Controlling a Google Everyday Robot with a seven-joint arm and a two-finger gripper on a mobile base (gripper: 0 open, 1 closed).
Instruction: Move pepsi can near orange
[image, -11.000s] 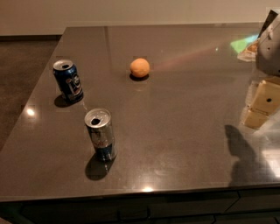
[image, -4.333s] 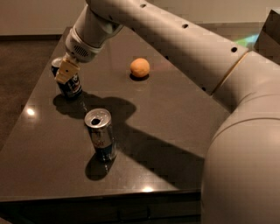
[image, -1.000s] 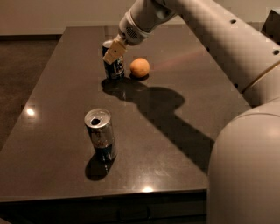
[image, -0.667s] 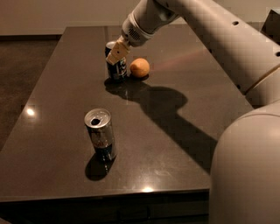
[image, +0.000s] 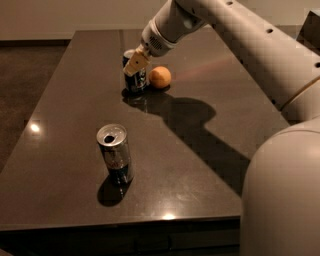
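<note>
The pepsi can (image: 135, 79), dark blue with a silver top, stands upright on the dark table (image: 65, 120) toward the far side. The orange (image: 160, 77) lies just to its right, a small gap away. My gripper (image: 135, 63) reaches down from the upper right and is open around the top of the pepsi can; one tan finger (image: 137, 62) shows in front of the can. The arm's shadow falls on the table right of the can.
A taller silver-and-blue can (image: 116, 154) stands upright near the table's front edge, left of centre. My large white arm (image: 280, 165) fills the right side of the view and covers the table's right front corner.
The gripper has carried the pepsi can from the table's left side to right beside the orange, and over the last second has lowered it slightly toward the table.
</note>
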